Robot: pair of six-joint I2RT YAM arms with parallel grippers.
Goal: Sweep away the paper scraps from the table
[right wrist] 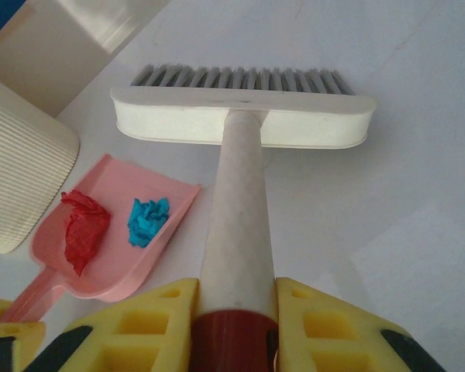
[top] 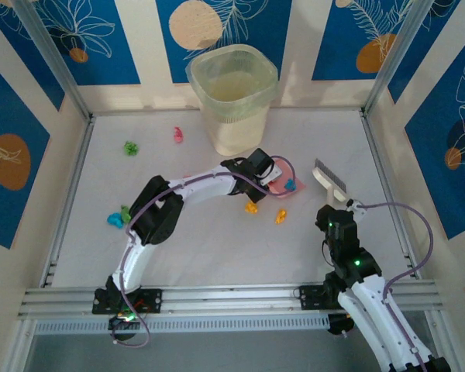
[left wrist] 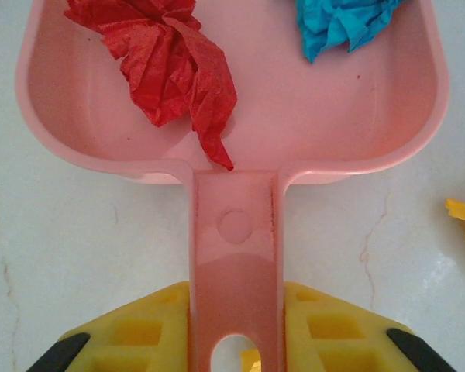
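My left gripper (left wrist: 236, 329) is shut on the handle of a pink dustpan (left wrist: 349, 101) lying flat on the table (top: 217, 256). A red paper scrap (left wrist: 167, 66) and a cyan one (left wrist: 341, 23) lie in the pan. My right gripper (right wrist: 236, 322) is shut on the cream handle of a brush (right wrist: 244, 116), whose bristles point away, to the right of the pan (top: 283, 184). Loose paper scraps lie on the table: two orange (top: 251, 207) (top: 280, 216) near the pan, green (top: 130, 147) and pink (top: 178, 135) at the back left, cyan with green (top: 116, 219) at the left.
A translucent cream bin (top: 232, 97) stands at the back centre, just behind the dustpan. Aluminium rails (top: 70, 194) and patterned walls close in the table on three sides. The left arm (top: 186, 190) stretches across the middle of the table.
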